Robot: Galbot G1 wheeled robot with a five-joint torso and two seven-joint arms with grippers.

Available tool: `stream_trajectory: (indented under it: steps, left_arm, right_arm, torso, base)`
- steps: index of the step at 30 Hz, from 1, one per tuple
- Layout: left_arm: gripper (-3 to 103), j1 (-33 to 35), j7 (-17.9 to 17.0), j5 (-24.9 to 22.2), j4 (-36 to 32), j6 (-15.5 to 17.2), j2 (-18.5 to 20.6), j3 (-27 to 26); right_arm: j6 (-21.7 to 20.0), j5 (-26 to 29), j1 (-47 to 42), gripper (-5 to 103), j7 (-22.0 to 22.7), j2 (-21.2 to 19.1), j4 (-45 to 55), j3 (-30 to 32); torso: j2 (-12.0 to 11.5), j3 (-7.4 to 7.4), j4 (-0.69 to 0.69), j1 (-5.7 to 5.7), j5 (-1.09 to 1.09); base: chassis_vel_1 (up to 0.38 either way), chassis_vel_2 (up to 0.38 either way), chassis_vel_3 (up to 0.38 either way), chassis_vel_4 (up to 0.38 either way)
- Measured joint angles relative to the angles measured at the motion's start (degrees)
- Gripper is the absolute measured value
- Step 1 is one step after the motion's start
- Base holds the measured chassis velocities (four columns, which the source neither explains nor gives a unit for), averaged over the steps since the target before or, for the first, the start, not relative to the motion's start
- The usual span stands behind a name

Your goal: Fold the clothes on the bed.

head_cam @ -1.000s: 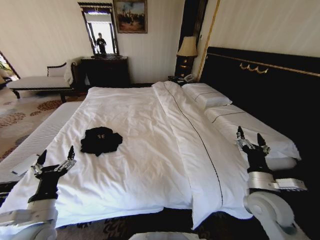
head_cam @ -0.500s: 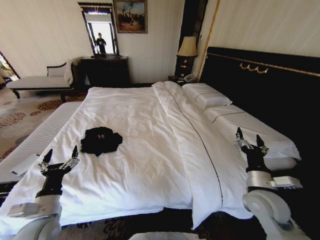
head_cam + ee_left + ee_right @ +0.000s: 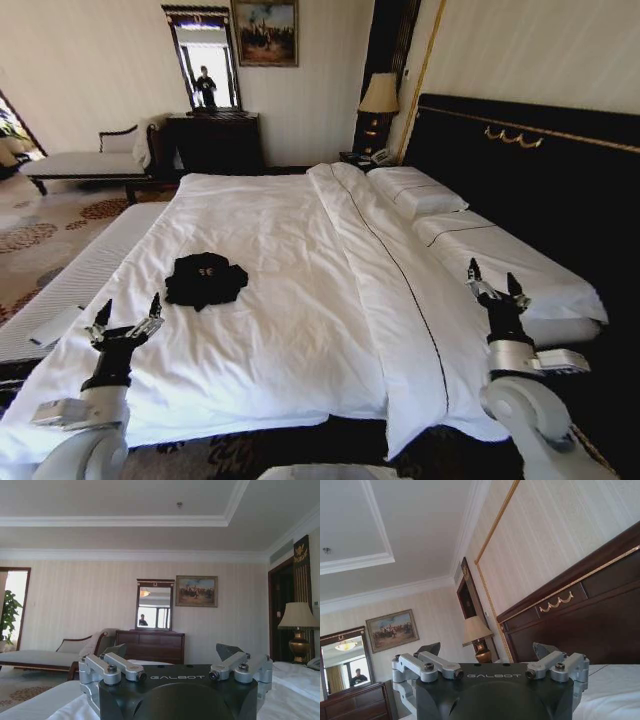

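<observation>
White bed (image 3: pixel 300 330), crumpled black T-shirt (image 3: pixel 205 279)

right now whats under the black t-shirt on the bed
The black T-shirt lies bunched on the white duvet of the bed, apart from both open tools. Whatever lies beneath the duvet is covered, as is the shirt's underside.

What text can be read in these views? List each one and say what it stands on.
"GALBOT": on the dark housing of the left gripper, in the left wrist view.
"GALBOT": on the housing of the right gripper, in the right wrist view.
Small white lettering on the black T-shirt lying on the bed: too small to read.
No other text shows.
</observation>
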Motion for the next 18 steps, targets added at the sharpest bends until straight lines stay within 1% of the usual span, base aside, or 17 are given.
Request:
stream_trajectory:
  steps: [9,18]
  left_arm:
    - [100,-0.31,0.83,1.09,0.57,-1.01,-0.13,0.18]
    - [100,-0.4,1.71,1.19,0.87,-1.76,-0.44,0.64]
  right_arm:
    - [0.56,-1.08,-0.74,100,-0.19,0.67,-0.05,0.17]
    - [0.89,-1.7,-1.67,100,-0.21,1.6,0.53,0.59]
  torso:
    - [0.0,0.0,-0.01,0.0,0.0]
    - [0.0,0.0,-0.01,0.0,0.0]
  base:
    - [0.0,0.0,0.0,0.0]
    - [0.0,0.0,0.0,0.0]
